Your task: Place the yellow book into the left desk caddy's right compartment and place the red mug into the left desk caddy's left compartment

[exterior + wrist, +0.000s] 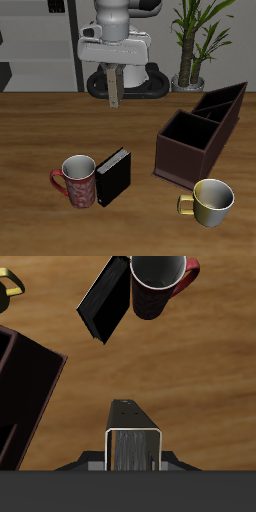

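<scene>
The wooden worktop [40, 130] fills the lower two thirds of the exterior frame. Behind it, at top centre, stands the white robot arm [118, 30]. The left desk caddy [222, 125] sits at the frame's centre right, a dark brown box running diagonally, with its taller slanted end toward the upper right. Its right compartment [186, 137], the large squarish section, is at the lower end nearer the frame's centre. In the wrist view a dark corner of the caddy [25, 386] shows. A potted plant [195, 40] stands in the exterior frame's upper right, behind the worktop. In the lower left a black book [113, 177] stands upright on its edge, just beside the red mug [78, 180]. The mug is upright with its handle toward the frame's left edge. The wrist view shows the black book [105, 301] and the red mug [158, 281] close together as well. A yellow-gold mug [211, 200] stands in the lower right of the exterior frame, near the caddy's lower end but apart from it. The yellow book [114, 88] hangs upright above the worktop at upper centre. It is clamped in the pincer [113, 70], whose jaws are closed on the book's top edge. In the wrist view the yellow book [133, 441] shows edge-on.
</scene>
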Tool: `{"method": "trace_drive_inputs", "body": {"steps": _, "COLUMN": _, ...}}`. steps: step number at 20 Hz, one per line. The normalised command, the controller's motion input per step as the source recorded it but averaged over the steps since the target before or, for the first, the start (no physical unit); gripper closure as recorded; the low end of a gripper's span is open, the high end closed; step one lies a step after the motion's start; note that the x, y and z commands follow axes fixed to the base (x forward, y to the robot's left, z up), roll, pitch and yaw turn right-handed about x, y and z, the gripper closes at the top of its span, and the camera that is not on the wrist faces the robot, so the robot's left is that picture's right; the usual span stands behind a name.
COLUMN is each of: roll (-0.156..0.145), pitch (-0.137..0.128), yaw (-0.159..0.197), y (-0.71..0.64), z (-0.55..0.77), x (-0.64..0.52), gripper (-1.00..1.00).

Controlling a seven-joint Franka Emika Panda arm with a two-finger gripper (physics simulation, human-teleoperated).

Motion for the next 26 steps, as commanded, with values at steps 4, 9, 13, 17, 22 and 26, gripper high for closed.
{"method": "trace_drive_inputs", "body": {"steps": 4, "roll": -0.028, "pitch": -0.022, "yaw": 0.044, "y": 0.4, "z": 0.27, "x": 0.02, "gripper": 1.0}}
{"method": "trace_drive_inputs", "body": {"steps": 9, "roll": 0.019, "pitch": 0.005, "yaw": 0.021, "y": 0.53, "z": 0.19, "x": 0.08, "gripper": 1.0}}
{"method": "trace_drive_inputs", "body": {"steps": 13, "roll": 0.027, "pitch": 0.026, "yaw": -0.014, "y": 0.5, "z": 0.13, "x": 0.1, "gripper": 1.0}}
{"method": "trace_drive_inputs", "body": {"steps": 17, "roll": 0.028, "pitch": -0.017, "yaw": 0.024, "y": 0.47, "z": 0.21, "x": 0.01, "gripper": 1.0}}
{"method": "trace_drive_inputs", "body": {"steps": 22, "roll": 0.01, "pitch": 0.008, "yaw": -0.004, "y": 0.4, "z": 0.16, "x": 0.12, "gripper": 1.0}}
{"method": "trace_drive_inputs", "body": {"steps": 26, "roll": 0.012, "pitch": 0.041, "yaw": -0.001, "y": 0.36, "z": 0.02, "x": 0.26, "gripper": 1.0}}
